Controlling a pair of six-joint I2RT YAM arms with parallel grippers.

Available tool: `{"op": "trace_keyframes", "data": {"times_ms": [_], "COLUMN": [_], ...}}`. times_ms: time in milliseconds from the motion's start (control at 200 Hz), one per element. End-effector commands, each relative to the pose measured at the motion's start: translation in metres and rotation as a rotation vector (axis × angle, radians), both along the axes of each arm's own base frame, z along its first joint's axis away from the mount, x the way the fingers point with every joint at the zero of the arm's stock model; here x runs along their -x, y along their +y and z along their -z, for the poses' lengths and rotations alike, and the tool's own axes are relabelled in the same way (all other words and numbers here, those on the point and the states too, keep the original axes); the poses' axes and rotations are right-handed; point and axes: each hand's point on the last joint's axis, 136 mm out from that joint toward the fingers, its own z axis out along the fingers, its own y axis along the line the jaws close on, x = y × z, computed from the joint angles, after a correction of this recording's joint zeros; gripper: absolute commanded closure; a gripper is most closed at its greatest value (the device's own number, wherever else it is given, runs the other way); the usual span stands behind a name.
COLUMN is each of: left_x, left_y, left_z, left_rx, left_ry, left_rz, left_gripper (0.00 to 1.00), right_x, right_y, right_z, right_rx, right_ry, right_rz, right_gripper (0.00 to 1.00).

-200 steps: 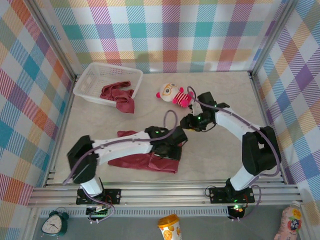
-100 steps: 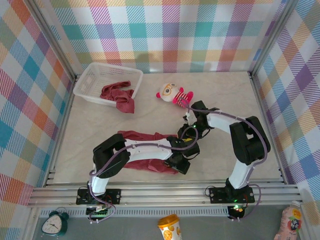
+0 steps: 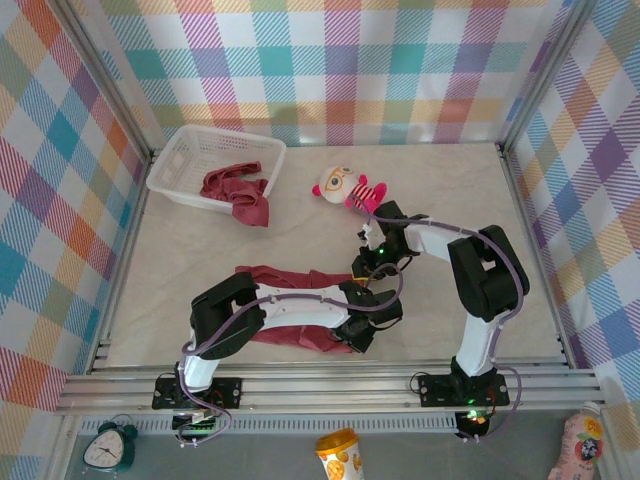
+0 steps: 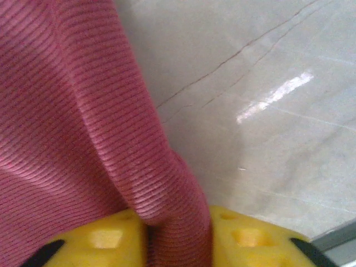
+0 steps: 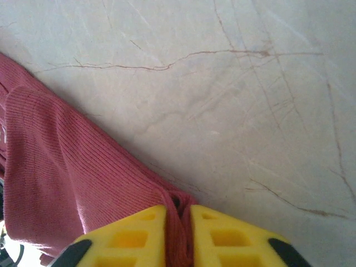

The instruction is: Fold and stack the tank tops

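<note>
Your left gripper (image 4: 178, 239) and right gripper (image 5: 178, 222) are both closing on the edge of the tank top (image 3: 285, 272) lying at 6 o'clock on the tabletop (image 3: 450, 200), so pull unevenly and the cloth could slip out or bunch.

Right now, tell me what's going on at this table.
Both arms are working on one maroon tank top lying near the front of the table. The left gripper is closing on a fold of its ribbed cloth, and the right gripper is closing on an edge of the same top. It looks bunched, not yet neatly folded. The second tank top sits crumpled in the white basket, spilling over its rim. A striped doll lies beside the basket, untouched.
</note>
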Motion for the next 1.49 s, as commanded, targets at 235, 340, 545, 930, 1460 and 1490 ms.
{"op": "trace_keyframes", "data": {"times_ms": [235,340,545,930,1460,1490], "left_x": [0.008,0.001,-0.013,-0.036,-0.051,-0.053], "left_y": [-0.019,-0.045,-0.096,-0.091,0.014,0.021], "left_z": [-0.015,-0.03,-0.058,-0.112,-0.125,-0.123], "left_rx": [-0.014,0.063,0.22,0.411,0.479,0.474], "left_ry": [0.041,0.021,-0.015,-0.07,-0.052,-0.055], "left_rz": [0.069,0.07,0.045,-0.097,-0.364,-0.377], "left_gripper": [1.0,1.0,1.0,1.0,0.98,0.97], "right_x": [-0.018,-0.023,-0.034,-0.046,-0.059,-0.06], "right_y": [-0.025,-0.048,-0.107,-0.082,0.053,0.058], "right_z": [-0.033,-0.043,-0.064,-0.122,-0.144,-0.142], "right_rx": [-0.015,-0.001,0.056,-0.126,-0.237,-0.234], "right_ry": [-0.072,-0.091,-0.141,-0.16,-0.126,-0.126], "right_rz": [0.043,0.085,0.201,0.329,0.274,0.27], "right_gripper": [0.95,0.96,0.97,0.96,0.94,0.94]}}
